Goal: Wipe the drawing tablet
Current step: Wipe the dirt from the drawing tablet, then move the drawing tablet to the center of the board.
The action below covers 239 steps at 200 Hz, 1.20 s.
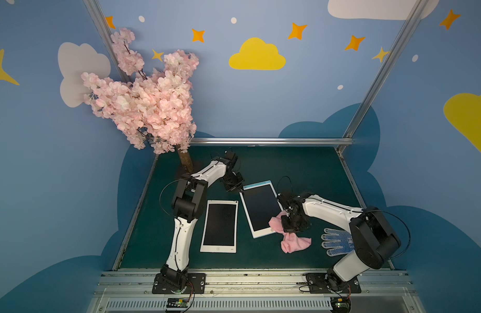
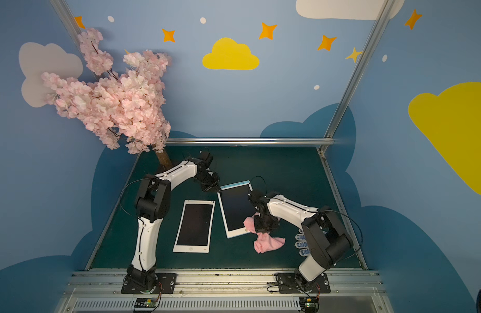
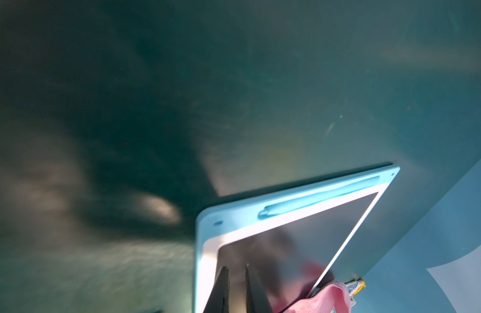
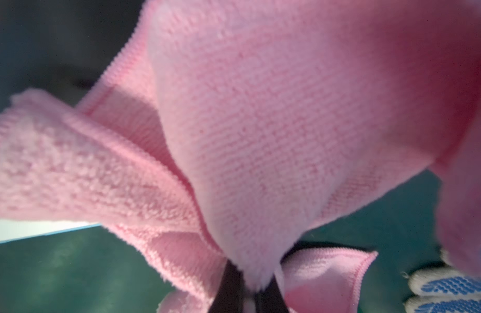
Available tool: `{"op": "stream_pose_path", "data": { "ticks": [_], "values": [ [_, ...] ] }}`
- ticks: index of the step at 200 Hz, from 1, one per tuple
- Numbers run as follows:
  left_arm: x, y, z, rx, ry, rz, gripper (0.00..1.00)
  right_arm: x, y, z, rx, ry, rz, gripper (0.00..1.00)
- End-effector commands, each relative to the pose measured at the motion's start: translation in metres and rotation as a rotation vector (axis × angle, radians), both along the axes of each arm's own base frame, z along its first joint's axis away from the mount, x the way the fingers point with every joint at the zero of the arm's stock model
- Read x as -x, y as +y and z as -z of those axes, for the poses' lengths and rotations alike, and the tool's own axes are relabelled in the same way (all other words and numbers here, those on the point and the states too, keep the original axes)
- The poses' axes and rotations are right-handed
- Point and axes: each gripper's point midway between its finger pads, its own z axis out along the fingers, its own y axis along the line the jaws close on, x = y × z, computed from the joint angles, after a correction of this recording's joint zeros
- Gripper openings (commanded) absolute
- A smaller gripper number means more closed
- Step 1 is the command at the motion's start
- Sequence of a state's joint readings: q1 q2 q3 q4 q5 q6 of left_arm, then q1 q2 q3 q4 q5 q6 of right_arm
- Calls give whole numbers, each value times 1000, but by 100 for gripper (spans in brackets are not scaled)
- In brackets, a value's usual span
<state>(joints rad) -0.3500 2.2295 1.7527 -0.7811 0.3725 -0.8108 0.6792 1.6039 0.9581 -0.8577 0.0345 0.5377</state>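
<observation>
The right gripper is clenched on a bunched pink cloth, whose front fold lies on the near corner of the blue-edged drawing tablet just ahead, apparently ready to sweep. At the tablet's far corner the left gripper, nearly closed and empty, seems to pin the frame steady.

Blue cloud walls, blossom tree, green tabletop.

Ahead of the right gripper, the pink cloth hides nearly all the drawing tablet, and the dotted glove beside it is cut by the frame. The left gripper has its fingers cropped, and the table beyond them is blurred.
</observation>
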Motion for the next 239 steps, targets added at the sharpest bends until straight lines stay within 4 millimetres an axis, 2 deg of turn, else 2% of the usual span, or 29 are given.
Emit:
{"op": "stream_pose_path", "data": {
  "ticks": [1,26,50,74,107,130,135,138,141,152,183,203,207,210,239],
  "values": [
    [1,22,-31,-21,-71,-20,17,-7,8,-8,-1,-22,-16,0],
    [16,55,-38,-73,-79,-66,19,-11,14,-15,-22,-34,-13,0],
    [38,95,-41,-154,-49,-126,23,-17,24,-35,-23,-83,-72,0],
    [72,136,-41,-217,31,-252,29,-16,56,-54,-75,-131,-191,0],
    [115,165,-36,-172,75,-444,39,-11,106,-73,-180,-185,-313,0],
    [131,169,-32,-132,98,-495,48,-16,127,-81,-234,-200,-326,0],
    [135,171,-30,-133,107,-504,56,-18,129,-82,-238,-203,-327,0],
    [137,168,-29,-113,118,-504,67,-19,131,-83,-241,-206,-329,0],
    [139,167,-28,-102,128,-508,74,-20,132,-84,-243,-207,-330,0],
    [145,166,-23,-65,142,-520,82,-23,136,-86,-247,-213,-339,0],
    [165,167,-8,-80,178,-517,83,-31,141,-92,-275,-226,-345,0],
    [167,162,-1,-44,159,-523,83,-35,142,-93,-304,-215,-328,0],
    [167,160,1,-30,159,-524,92,-37,142,-94,-308,-216,-323,0],
    [168,158,2,-23,163,-523,94,-37,141,-93,-311,-212,-318,0],
    [172,145,8,-12,154,-510,96,-45,135,-93,-335,-202,-273,0]
  ]
}}
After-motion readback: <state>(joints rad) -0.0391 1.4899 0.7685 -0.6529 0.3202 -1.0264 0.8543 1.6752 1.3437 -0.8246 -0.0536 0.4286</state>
